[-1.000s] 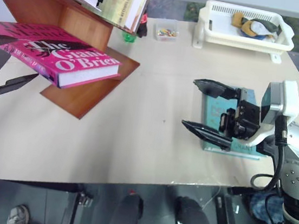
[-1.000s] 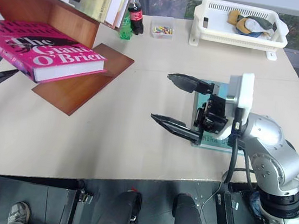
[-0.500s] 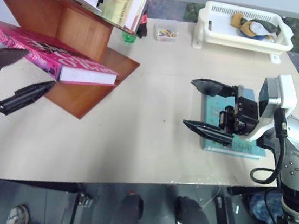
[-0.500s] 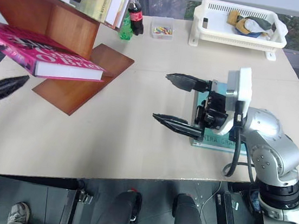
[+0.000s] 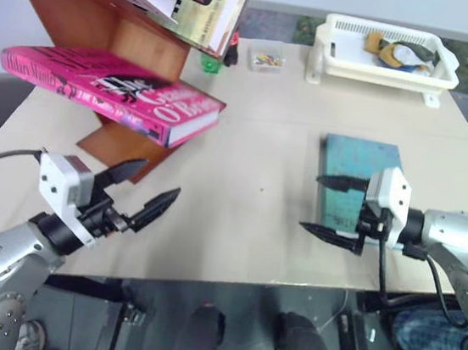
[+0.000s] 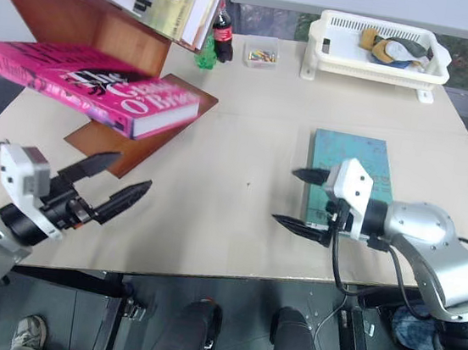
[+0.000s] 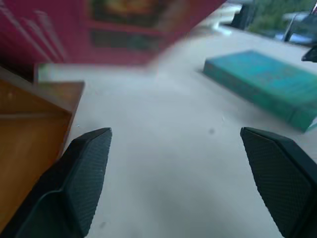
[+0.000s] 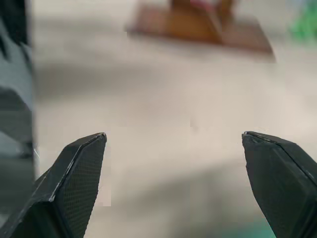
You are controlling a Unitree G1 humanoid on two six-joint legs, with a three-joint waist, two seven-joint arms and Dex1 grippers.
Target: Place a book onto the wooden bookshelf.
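Silver arms, white wrists, black cables

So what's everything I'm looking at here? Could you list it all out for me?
pink book: one, bright pink with white lettering, lying on the low board of the wooden bookshelf.
wooden bookshelf: one, reddish-brown, far left of the table.
slanted books: a few, white and yellow-spined, on the upper shelf board.
teal book: one, flat on the table at the right.
white basket: one, far right corner, with some items in it.
small bottles: two, one green, one dark cola, by the shelf.
clear box: one, coloured bits inside, far edge.
table: one, beige.
left claw: black, open, empty.
right claw: black, open, empty.
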